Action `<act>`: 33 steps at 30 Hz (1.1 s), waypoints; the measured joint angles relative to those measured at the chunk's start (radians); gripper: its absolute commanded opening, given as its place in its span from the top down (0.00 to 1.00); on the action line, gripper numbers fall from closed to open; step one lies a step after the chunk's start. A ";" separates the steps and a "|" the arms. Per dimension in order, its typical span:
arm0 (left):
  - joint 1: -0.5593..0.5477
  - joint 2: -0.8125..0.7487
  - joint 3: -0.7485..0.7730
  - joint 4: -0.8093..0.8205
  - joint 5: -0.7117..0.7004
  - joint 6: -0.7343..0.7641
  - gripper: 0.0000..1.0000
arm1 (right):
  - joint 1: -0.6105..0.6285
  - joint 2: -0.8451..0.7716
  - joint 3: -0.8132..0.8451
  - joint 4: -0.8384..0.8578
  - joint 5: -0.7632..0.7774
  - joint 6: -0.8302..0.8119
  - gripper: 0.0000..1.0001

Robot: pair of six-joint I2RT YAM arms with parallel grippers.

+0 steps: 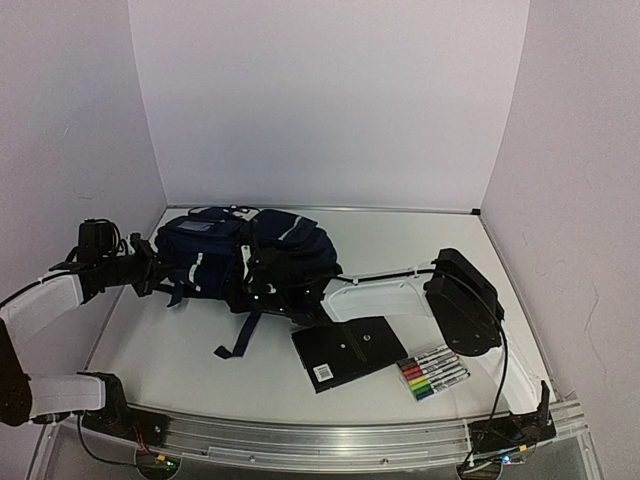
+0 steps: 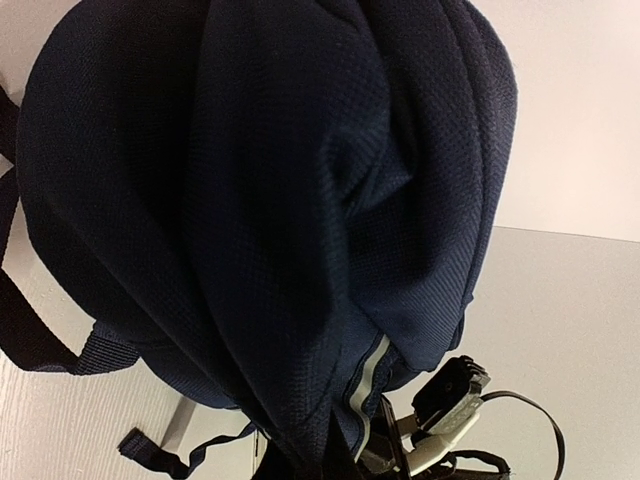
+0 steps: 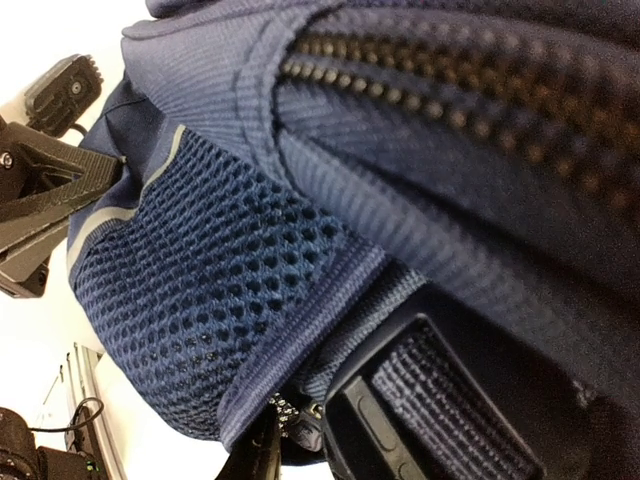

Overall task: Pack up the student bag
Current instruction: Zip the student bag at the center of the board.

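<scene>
Pinching the student bag (image 1: pixel 262 250): left end effector (image 1: pixel 160 273).

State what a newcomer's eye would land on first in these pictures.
The big navy student bag dominates, lying at the middle left of the table and filling both wrist views. Both arms reach right up to it: the left gripper at its left end, the right gripper at its near side. At the near right lie a black notebook and a pack of coloured markers.

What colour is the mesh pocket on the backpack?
The mesh pocket is navy blue, like the student bag; clearest in the right wrist view.
</scene>
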 measured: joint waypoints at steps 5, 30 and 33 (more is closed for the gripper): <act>0.003 0.000 0.000 -0.001 -0.006 0.000 1.00 | 0.004 0.018 0.022 -0.019 0.040 0.031 1.00; 0.029 0.375 0.231 -0.019 -0.005 0.184 1.00 | -0.038 -0.285 -0.436 -0.051 0.119 0.216 1.00; 0.039 0.487 0.307 -0.010 -0.006 0.230 0.99 | -0.056 -0.285 -0.447 -0.050 0.050 0.214 1.00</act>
